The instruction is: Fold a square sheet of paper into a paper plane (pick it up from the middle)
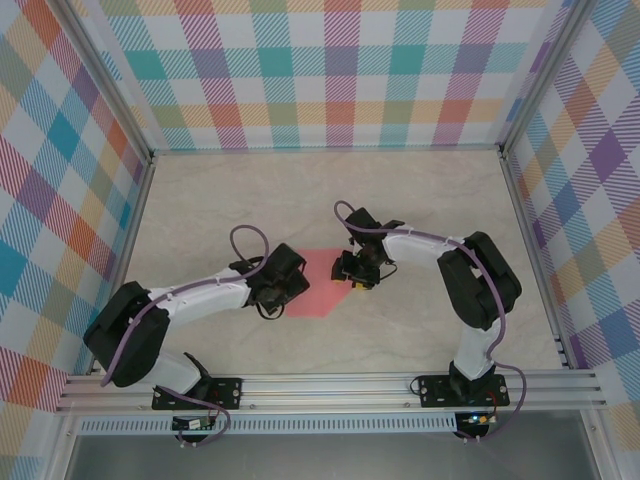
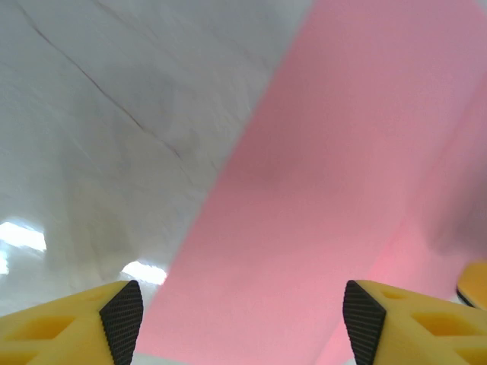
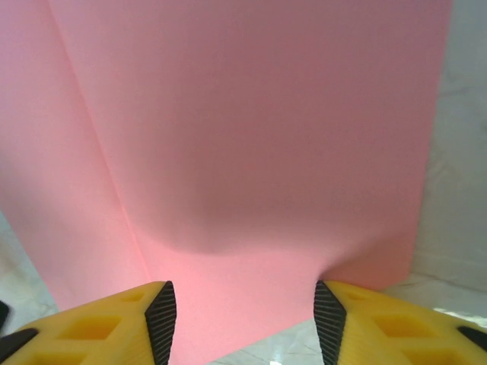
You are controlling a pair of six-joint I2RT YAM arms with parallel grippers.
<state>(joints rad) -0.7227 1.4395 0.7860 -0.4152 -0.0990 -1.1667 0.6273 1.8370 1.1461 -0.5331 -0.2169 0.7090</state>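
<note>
The square sheet of paper [image 1: 320,283] lies salmon-pink and partly folded on the table between the two arms. My left gripper [image 1: 294,285] sits at its left edge. In the left wrist view this gripper [image 2: 242,323] stands open, low over the paper [image 2: 327,175], whose edge runs diagonally between the pads [image 2: 123,319]. My right gripper [image 1: 348,270] is at the paper's right side. It [image 3: 245,319] is open too, with the paper [image 3: 251,137] bulging up slightly between the pads [image 3: 163,319]. A straight crease [image 3: 99,144] runs down the sheet's left part. The paper under both wrists is hidden in the top view.
The pale marbled table [image 1: 250,200] is bounded by plaid walls [image 1: 60,200] on three sides. Aluminium rails [image 1: 330,385] with the arm bases run along the near edge. The right arm's elbow [image 1: 480,280] stands right of the paper.
</note>
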